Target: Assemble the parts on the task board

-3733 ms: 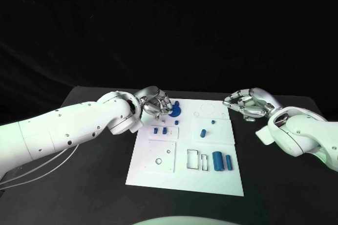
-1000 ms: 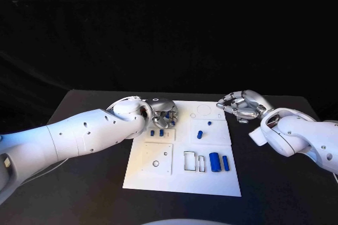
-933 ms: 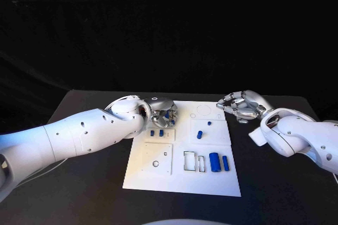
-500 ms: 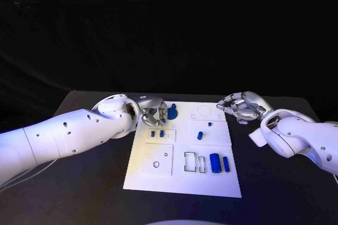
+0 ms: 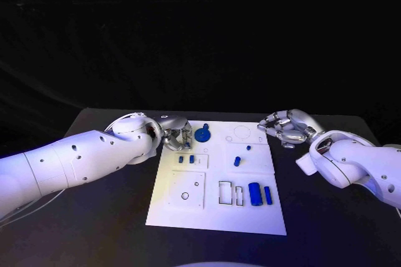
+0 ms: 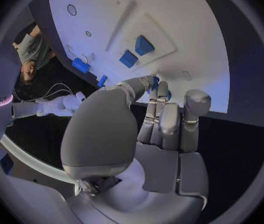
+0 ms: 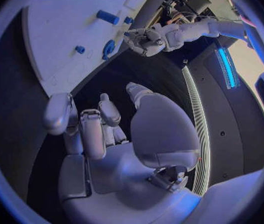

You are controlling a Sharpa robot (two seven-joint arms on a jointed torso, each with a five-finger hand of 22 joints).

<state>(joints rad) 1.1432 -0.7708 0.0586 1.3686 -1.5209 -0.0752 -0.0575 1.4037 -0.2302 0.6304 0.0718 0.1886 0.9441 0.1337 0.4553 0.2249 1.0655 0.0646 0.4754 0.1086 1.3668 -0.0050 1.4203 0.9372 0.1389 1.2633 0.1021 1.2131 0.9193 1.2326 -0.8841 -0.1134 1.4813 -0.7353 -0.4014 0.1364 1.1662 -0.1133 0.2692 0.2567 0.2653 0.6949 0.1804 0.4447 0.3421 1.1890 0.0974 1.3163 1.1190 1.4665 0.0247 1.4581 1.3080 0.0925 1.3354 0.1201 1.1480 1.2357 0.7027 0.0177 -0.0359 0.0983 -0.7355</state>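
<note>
The white task board (image 5: 219,212) lies in the middle of the black table. A round blue part (image 5: 202,134) stands at its far left corner. My left hand (image 5: 174,135) hovers just left of that part, at the board's edge, fingers curled around a small blue piece; the left wrist view shows its fingers (image 6: 160,119) over the board (image 6: 182,20). My right hand (image 5: 285,127) is curled up and empty off the board's far right corner. Two small blue pieces (image 5: 185,159) sit in a left plate. A blue peg (image 5: 237,160) lies mid-board, and two blue cylinders (image 5: 260,194) lie near the right edge.
Two rectangular slots (image 5: 232,192) open beside the cylinders, and a small round hole (image 5: 185,195) sits in the near left plate. A circle outline (image 5: 242,131) marks the far end. Bare black table (image 5: 100,215) surrounds the board.
My left hand has drawn back to the left off the round blue part, which now stands free at the far left corner. The right hand has stayed in place.
</note>
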